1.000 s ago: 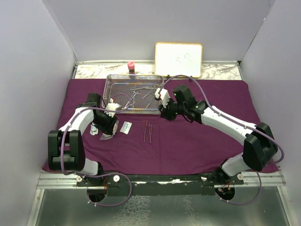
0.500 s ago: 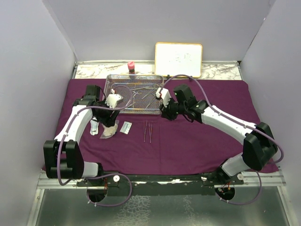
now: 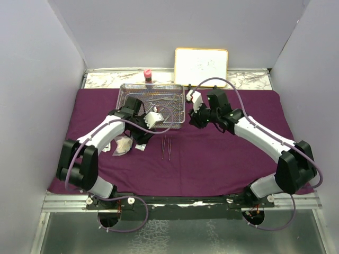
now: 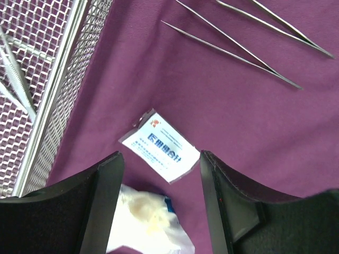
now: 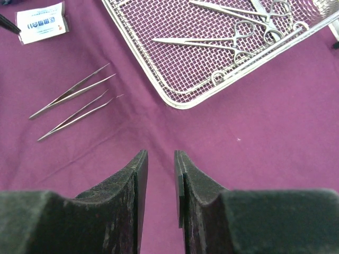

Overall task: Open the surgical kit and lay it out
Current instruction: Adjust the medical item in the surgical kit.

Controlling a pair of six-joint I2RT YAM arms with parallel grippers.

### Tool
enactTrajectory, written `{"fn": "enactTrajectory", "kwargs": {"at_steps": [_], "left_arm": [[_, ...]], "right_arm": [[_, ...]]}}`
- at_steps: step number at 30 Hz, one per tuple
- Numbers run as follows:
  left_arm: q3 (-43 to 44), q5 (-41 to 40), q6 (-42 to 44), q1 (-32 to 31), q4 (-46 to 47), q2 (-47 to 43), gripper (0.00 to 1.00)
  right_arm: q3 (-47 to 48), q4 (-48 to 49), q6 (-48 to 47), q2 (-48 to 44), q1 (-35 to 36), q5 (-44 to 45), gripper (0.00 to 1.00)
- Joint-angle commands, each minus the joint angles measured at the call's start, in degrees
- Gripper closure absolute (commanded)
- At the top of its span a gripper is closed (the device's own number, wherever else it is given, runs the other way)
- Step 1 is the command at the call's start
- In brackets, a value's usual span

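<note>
A big purple cloth (image 3: 222, 159) lay spread flat on the counter (image 3: 106, 79). A silver wire tray (image 5: 175, 69) sat on the far part of the cloth. Steel clamps (image 5: 201, 43) with ring handles lay inside it.

2 thin tweezers (image 5: 72, 95) lay side by side on the cloth, just in front of the tray. To their left lay a small white packet (image 4: 161, 152) with blue writing. A lump of white gauze (image 4: 145, 219) lay just beside the packet, on its left side.

The left gripper (image 4: 159, 159) hung over the packet and the gauze, close to the tray's near edge. Its 2 fingers stood wide apart and held nothing.

The right gripper (image 5: 160, 156) hung over bare cloth by the tray's right near corner. Its fingers were close together with a thin gap between them, and nothing was in that gap.

A white board (image 3: 201, 66) leaned on the back wall. A little bottle (image 3: 148, 74) with a pink cap stood behind the tray.
</note>
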Motion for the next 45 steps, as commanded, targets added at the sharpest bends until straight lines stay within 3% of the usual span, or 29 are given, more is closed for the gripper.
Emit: {"fn": "enactTrajectory", "kwargs": {"at_steps": [1,17,29,45], "left_arm": [[0.9,-2.57,0.94,-0.99,4.56,4.71,0.37],[0.82,-1.27,-0.3,-1.12,8.38,9.84,0.39],[-1.25,-2.16,-0.27,-1.08,7.13,9.5,0.52],[-3.68,-4.8,-3.22,-1.08,5.23,6.62,0.6]], "right_arm": [[0.65,0.58,0.89,-1.99,-1.04,-2.95,0.72],[0.87,0.17,0.98,0.01,-1.18,-4.55,0.73],[1.17,-0.22,0.89,0.96,-1.27,-4.81,0.73],[1.25,-0.48,0.89,1.14,-1.25,-5.03,0.72]]}}
